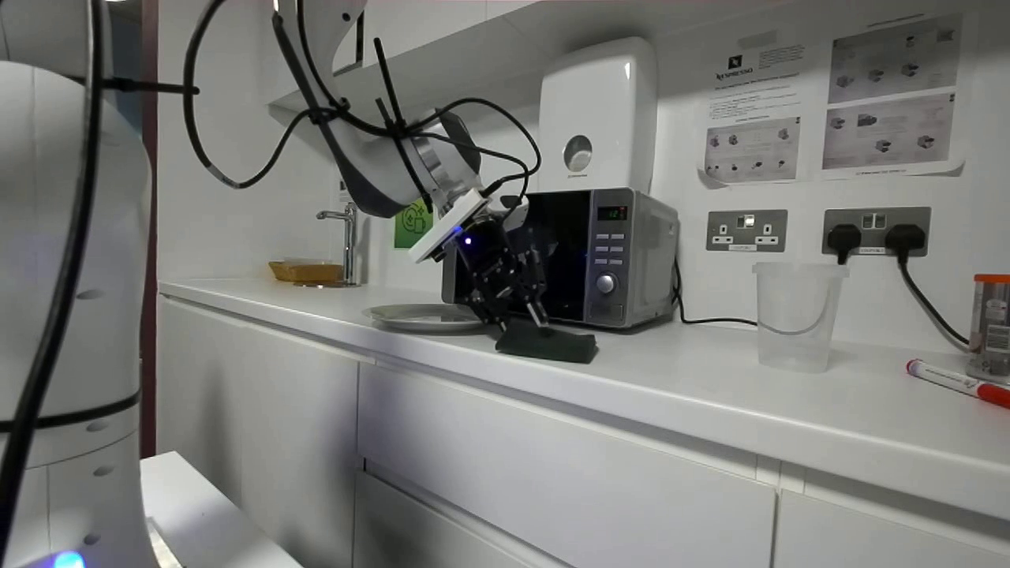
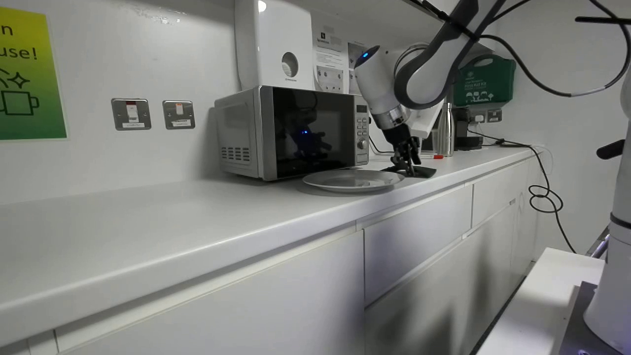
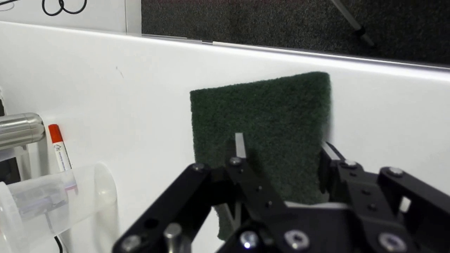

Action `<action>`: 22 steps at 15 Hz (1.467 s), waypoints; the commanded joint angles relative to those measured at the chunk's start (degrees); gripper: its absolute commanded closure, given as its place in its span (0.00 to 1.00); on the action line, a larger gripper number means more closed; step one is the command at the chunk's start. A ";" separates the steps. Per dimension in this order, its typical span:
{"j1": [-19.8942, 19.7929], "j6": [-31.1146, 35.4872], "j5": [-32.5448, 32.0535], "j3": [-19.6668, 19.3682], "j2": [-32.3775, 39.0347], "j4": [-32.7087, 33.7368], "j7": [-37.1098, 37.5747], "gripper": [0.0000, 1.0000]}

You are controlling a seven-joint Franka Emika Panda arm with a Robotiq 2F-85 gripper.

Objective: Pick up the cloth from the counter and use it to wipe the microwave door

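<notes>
Straddling the side of the dark green scouring cloth point(image 3: 262, 105) that faces the round grey plate point(image 2: 352, 183), the Robotiq gripper point(image 3: 282, 140) has its fingers point(image 3: 240, 146) spread and nothing pinched: one is above the cloth, the other just at its side. Touch cannot be told. The cloth lies on the white counter point(image 1: 678, 367), near its front edge, with the microwave door point(image 2: 315, 133) nearer the back edge. The cloth's long axis seems to run front to back, though the gripper hides the rear part, so closing should squeeze across it. Probably only the plate-side strip comes up unless the fingers press low first.
</notes>
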 commanded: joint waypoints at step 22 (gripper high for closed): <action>0.33 -2.93 32.73 -1.97 -0.87 12.42 0.45 0.99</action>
